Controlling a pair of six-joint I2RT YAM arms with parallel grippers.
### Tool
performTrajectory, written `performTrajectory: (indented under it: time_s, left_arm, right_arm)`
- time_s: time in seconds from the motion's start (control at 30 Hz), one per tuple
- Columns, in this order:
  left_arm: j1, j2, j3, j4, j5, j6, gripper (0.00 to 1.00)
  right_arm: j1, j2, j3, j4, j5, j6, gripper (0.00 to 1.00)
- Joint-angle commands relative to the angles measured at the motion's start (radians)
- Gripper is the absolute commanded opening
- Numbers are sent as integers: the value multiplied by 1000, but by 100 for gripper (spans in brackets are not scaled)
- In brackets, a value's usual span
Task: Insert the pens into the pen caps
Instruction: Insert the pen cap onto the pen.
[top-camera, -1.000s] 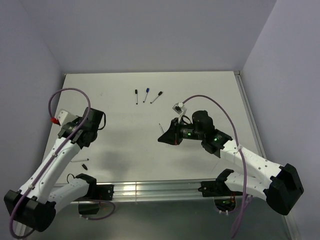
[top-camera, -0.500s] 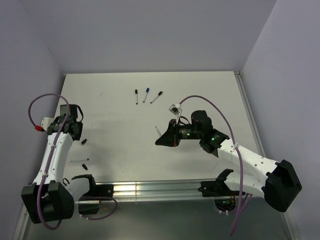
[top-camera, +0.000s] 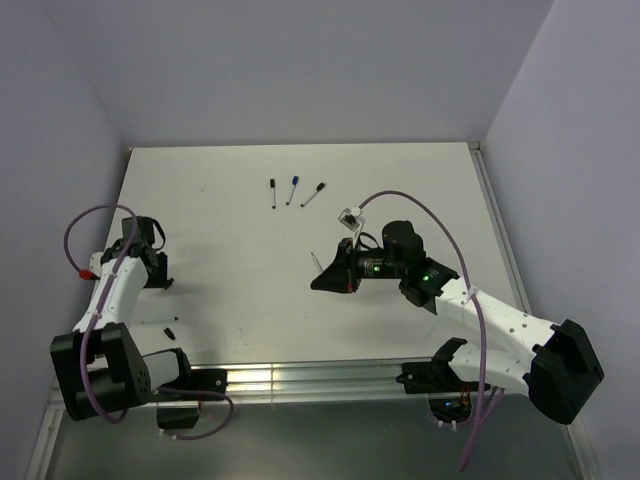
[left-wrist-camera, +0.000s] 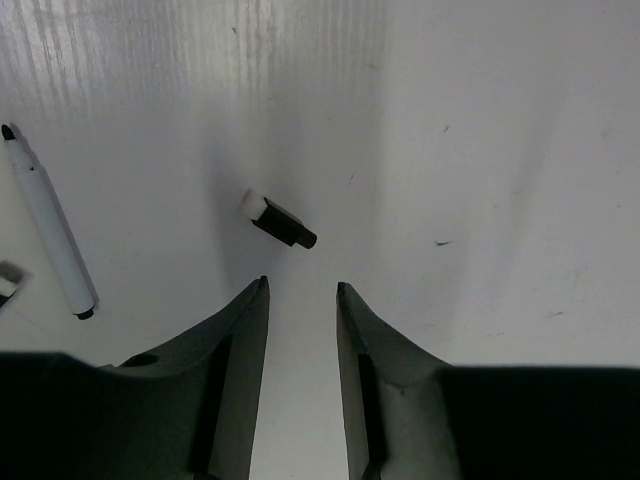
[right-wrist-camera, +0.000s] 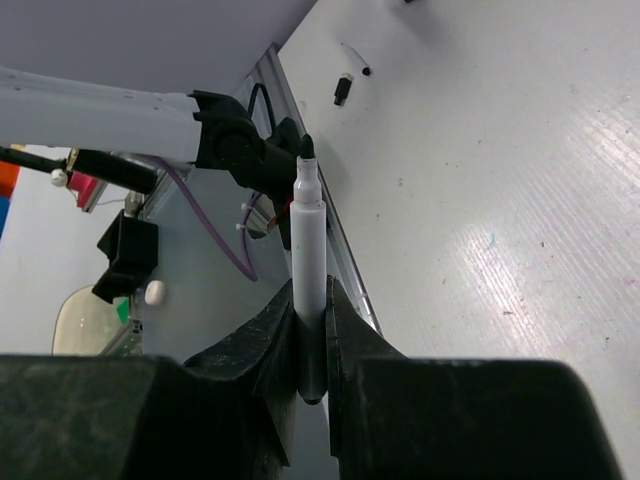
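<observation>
My right gripper (right-wrist-camera: 310, 300) is shut on a white-barrelled pen (right-wrist-camera: 307, 240), which sticks up out of the jaws with its dark tip on top. In the top view this gripper (top-camera: 322, 272) hangs over the table's middle. My left gripper (left-wrist-camera: 300, 288) is open and empty, its tips just short of a small black cap with a white end (left-wrist-camera: 278, 222) lying on the table. In the top view the left gripper (top-camera: 158, 277) is near the left edge. An uncapped pen (left-wrist-camera: 48, 238) lies left of the cap; it also shows in the top view (top-camera: 160, 322).
Three pens with caps on, two black (top-camera: 272, 192) (top-camera: 314, 193) and one blue (top-camera: 293, 190), lie in a row at the back of the white table (top-camera: 420, 190). The table's metal front rail (top-camera: 300, 378) runs between the arm bases. Grey walls close in the sides.
My left arm has folded back towards the left edge and its gripper has come down near the cap. My right gripper has barely moved, still holding the pen.
</observation>
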Motion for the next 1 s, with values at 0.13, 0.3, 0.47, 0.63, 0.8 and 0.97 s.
performTrajectory:
  time_s: [0.13,0.3,0.47,0.63,0.8,0.97]
  left_arm:
    - [-4,-15,-66,82,-4,-131,40]
    - [-4,26,-59,88,-10,-139,40]
    - [-3,55,-62,116,-7,-151,40]
    - [-3,94,-40,104,-23,-157,41]
    - [-3,107,-43,122,-21,-160,42]
    - [-1,124,-49,144,-17,-165,41]
  right_arm:
    - [-1,-34,0,12,23,-21,0]
    - [-1,-42,-3,16,18,-18,0]
    - [-1,-45,-6,13,21,-21,0]
    - [-3,-53,-6,7,32,-27,0]
    - [-3,-53,-8,7,33,-29,0]
    - [-3,-57,-8,3,35,-27,0]
